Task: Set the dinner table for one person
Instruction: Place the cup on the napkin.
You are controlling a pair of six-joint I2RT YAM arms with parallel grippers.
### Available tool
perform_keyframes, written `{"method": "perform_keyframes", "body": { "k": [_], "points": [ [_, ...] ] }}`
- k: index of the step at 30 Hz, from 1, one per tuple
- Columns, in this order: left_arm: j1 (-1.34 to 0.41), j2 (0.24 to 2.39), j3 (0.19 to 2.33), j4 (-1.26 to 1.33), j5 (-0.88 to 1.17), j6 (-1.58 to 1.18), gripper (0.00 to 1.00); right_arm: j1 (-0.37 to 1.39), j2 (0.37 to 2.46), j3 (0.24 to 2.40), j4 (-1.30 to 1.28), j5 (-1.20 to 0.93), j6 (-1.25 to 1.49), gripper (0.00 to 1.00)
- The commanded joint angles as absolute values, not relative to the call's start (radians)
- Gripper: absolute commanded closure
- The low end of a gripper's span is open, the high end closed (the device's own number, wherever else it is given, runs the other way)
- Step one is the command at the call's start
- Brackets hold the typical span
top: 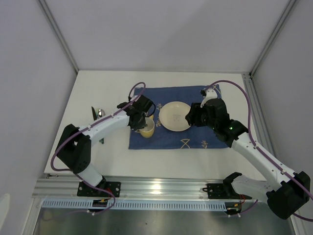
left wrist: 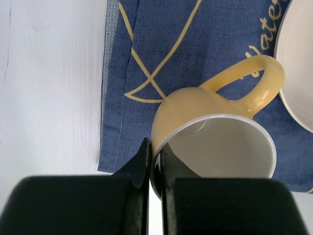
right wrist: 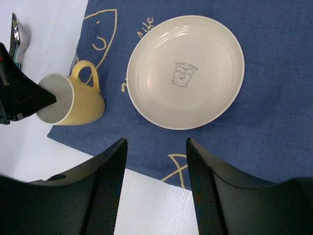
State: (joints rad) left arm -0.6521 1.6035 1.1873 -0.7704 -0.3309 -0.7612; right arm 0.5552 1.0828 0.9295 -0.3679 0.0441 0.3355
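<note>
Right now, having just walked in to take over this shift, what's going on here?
The left hand is shut on the rim of the yellow mug, at the left edge of the blue cloth. The right hand hangs open and empty above the cloth, near the white plate lying mid-cloth. Cutlery lies on the table, left of the cloth.

Mug (right wrist: 88, 103): we see pale yellow outside, white inside.
Plate (right wrist: 186, 73): cream; small grey cartoon figure with lettering at centre.
Cloth (right wrist: 274, 122): we log dark blue, pale yellow line-drawn fish.
Desk (left wrist: 49, 98): matte white.
</note>
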Motion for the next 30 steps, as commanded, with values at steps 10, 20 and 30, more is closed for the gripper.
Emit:
{"method": "perform_keyframes", "body": {
  "k": [10, 20, 30],
  "points": [
    [-0.658, 1.657, 1.327, -0.853, -0.406, -0.926, 0.99, 0.566, 1.065, 0.925, -0.345, 0.041, 0.322, 0.45],
    [-0.733, 1.674, 1.336, -0.937, -0.474, -1.251, 0.99, 0.569, 1.071, 0.920, -0.337, 0.032, 0.327, 0.45],
    [-0.747, 1.741, 1.488, -1.207, -0.581, -1.610, 0.99, 0.574, 1.068, 0.913, -0.342, 0.031, 0.330, 0.45]
  ]
}}
